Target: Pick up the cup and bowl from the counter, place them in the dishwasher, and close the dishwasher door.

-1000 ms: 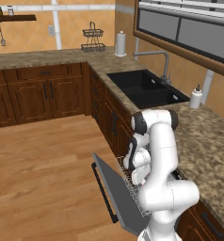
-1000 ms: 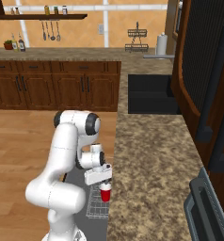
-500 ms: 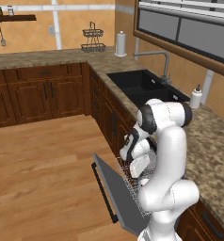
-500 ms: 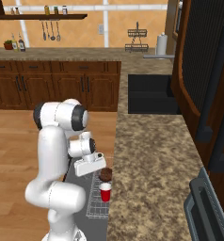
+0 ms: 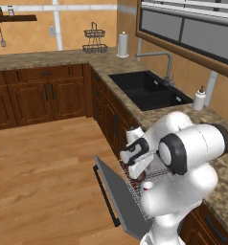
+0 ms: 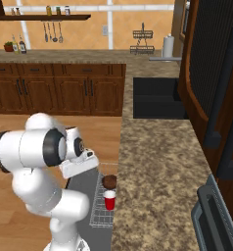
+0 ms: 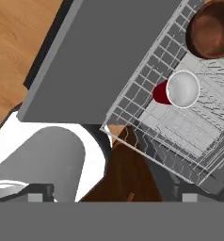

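Note:
The red cup (image 7: 177, 90) stands upright with its white inside showing in the white wire rack (image 7: 147, 108) of the dishwasher. The dark reddish-brown bowl (image 7: 212, 32) sits just beyond it in the same rack. From the right base view the bowl (image 6: 108, 181) and cup (image 6: 109, 200) sit side by side near the counter (image 6: 157, 186) edge. The grey dishwasher door (image 7: 109, 56) hangs down open beside the rack (image 5: 118, 201). My gripper (image 7: 114, 195) hovers above the door and rack, open and empty, fingertips far apart (image 5: 136, 160) (image 6: 81, 166).
A black sink (image 5: 147, 91) with a faucet and a soap bottle (image 5: 199, 99) lies further along the counter. A grey toaster oven (image 6: 211, 215) stands at the counter's near right. Wooden floor (image 5: 49, 167) spreads left of the open door.
The gripper has risen off the rack and swung out over the door. The bowl it covered now rests in the rack beside the cup. The jaws opened slightly wider.

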### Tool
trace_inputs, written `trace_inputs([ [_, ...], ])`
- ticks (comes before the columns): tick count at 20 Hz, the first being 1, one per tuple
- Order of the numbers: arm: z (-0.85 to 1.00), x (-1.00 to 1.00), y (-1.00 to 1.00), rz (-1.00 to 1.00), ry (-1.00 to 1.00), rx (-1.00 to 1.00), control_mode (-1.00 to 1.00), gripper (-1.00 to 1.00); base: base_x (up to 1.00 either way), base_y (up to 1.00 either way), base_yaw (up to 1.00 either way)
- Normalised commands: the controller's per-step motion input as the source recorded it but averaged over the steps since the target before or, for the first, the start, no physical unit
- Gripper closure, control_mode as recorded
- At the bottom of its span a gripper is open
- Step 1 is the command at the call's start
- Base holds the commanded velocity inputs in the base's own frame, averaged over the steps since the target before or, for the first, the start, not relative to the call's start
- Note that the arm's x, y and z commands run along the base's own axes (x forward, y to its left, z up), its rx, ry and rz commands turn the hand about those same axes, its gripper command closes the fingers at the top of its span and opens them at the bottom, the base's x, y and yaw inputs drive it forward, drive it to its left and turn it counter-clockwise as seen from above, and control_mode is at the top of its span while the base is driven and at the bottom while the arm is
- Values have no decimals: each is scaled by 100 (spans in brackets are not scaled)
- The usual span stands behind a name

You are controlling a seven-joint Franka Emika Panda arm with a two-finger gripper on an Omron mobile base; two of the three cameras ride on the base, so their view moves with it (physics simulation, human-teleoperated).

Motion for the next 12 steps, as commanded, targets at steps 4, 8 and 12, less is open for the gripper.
trace_inputs([
  [4,82,-38,90,-17,-13,0,-100,-100,0,0,0],
  [8,15,-16,91,-15,-15,0,-100,-100,0,0,0],
  [12,11,0,76,-11,-4,-8,-100,-100,0,0,0],
])
